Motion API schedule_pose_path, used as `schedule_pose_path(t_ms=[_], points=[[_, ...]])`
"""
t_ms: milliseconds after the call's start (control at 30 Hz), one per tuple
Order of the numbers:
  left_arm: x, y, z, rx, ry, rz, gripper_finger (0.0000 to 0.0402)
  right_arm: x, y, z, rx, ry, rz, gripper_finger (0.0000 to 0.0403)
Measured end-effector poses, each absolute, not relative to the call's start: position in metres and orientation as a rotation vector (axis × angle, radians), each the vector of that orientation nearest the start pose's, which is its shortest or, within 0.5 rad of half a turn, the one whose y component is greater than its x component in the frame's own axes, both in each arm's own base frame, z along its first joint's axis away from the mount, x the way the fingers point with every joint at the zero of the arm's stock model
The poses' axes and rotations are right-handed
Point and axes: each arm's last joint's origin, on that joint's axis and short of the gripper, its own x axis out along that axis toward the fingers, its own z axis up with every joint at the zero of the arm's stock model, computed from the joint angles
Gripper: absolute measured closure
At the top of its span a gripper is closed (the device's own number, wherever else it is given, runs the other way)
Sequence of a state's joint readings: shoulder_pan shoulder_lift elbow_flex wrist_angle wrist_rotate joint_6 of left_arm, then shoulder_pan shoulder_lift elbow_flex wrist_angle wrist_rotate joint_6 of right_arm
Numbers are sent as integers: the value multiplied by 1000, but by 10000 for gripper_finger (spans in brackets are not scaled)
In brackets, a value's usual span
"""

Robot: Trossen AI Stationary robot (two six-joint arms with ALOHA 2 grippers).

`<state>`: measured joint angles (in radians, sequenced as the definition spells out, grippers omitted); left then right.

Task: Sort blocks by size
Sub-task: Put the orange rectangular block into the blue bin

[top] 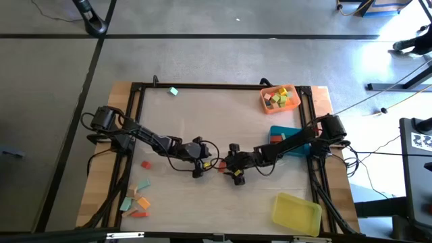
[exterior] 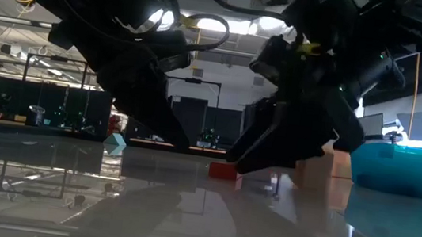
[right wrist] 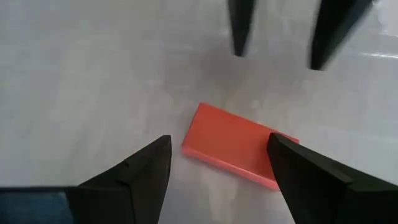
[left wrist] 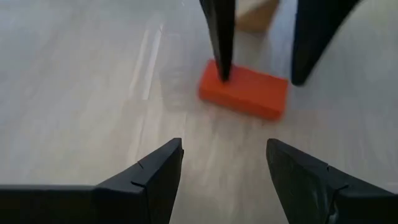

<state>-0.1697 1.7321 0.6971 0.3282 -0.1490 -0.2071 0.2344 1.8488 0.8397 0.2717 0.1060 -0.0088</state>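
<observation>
At the middle of the table, slightly toward its near edge, we find a flat red block (top: 220, 165) lying on the bare surface between the two grippers. The left gripper (top: 200, 167) points at it from one side with its fingers spread apart and nothing between them; in its wrist view the red block (left wrist: 244, 91) lies just ahead of the fingertips, not touching them. The right gripper (top: 235, 171) faces it from the other side, fingers likewise apart and empty; one of its fingertips (left wrist: 222, 68) stands on or right at the block's far edge, and we cannot tell whether it touches. In the right wrist view the block (right wrist: 233, 146) lies flat just beyond the gap between the fingers, partly covered by one of them.

We note other blocks: loose ones (top: 138, 201) at the table's near left, a teal one (top: 173, 91) at the far edge, and several in an orange tray (top: 266, 102) at far right.

We read no labels or writing anywhere.
</observation>
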Motion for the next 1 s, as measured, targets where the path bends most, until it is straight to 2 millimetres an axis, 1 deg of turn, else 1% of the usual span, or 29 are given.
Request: schedule_pose_path(t_ms=[100,167,333,433,500,633,700,800,867,933,1000], points=[[307,-51,120,-82,712,47,181,338,73,116,-189,721,95,136],[307,-51,120,-83,708,46,181,339,66,116,-193,721,60,136],[308,-50,121,-88,699,48,181,340,49,115,-126,738,-47,136],[308,-50,122,-93,697,50,181,338,46,119,-104,747,-87,136],[308,-48,125,-93,685,62,181,337,46,125,-97,733,-102,136],[310,-40,132,-88,643,129,181,332,46,153,-17,666,-125,136],[310,-35,133,-83,633,190,181,326,44,159,2,691,-165,136],[312,-25,130,-81,624,256,181,318,40,155,-16,777,-260,136],[315,-19,126,-72,615,270,181,315,38,147,-36,816,-328,136],[318,-15,120,-60,605,279,181,318,35,139,-47,810,-380,136],[321,-11,113,-54,602,287,181,320,33,130,-49,815,-396,136]])
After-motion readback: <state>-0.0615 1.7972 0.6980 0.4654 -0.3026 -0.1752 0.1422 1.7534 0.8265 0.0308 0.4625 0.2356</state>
